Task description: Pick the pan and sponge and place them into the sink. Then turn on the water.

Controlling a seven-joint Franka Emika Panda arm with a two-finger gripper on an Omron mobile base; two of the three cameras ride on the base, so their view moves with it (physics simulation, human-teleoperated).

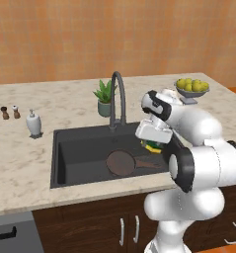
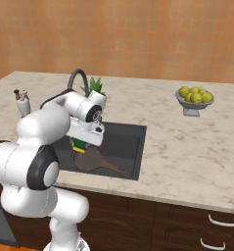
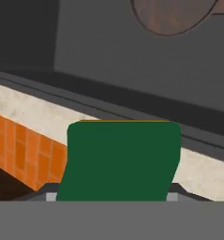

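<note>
Sponge (image 3: 120,159) unlabelled, between jaws

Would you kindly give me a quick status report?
Gripper shut on sponge, over the sink's right end. Pan already in sink. Faucet dry. Nothing in the way.

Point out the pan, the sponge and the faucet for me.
pan (image 1: 120,163), left base view, middle of its round base.
sponge (image 3: 120,159), hand view, green face.
faucet (image 1: 120,91), left base view, curved neck.
</note>
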